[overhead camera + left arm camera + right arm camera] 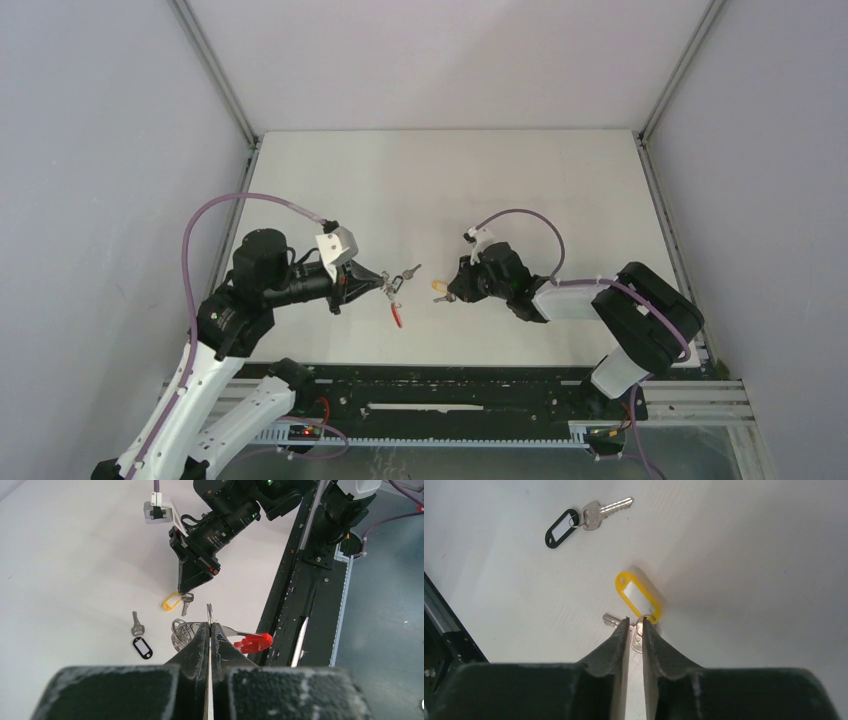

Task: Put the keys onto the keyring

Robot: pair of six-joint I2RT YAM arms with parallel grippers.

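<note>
**Left arm raised, right arm low, tips facing mid-table**

The left gripper (210,626), reaching rightward, has its fingers pressed together on a wire ring of the keyring (254,642), whose red band dangles. The right gripper (636,622), angled leftward, sets its fingers a slit apart astride the yellow-tagged key (638,597); whether it grips is unclear. The black-tagged key (586,519) lies just beyond.

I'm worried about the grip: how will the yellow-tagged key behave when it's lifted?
Probably light: the key is small and thin. Its yellow tag joins by a small ring, so it would likely dangle and swing. Lying flat on the table, the smooth metal may slip when pinched.
</note>
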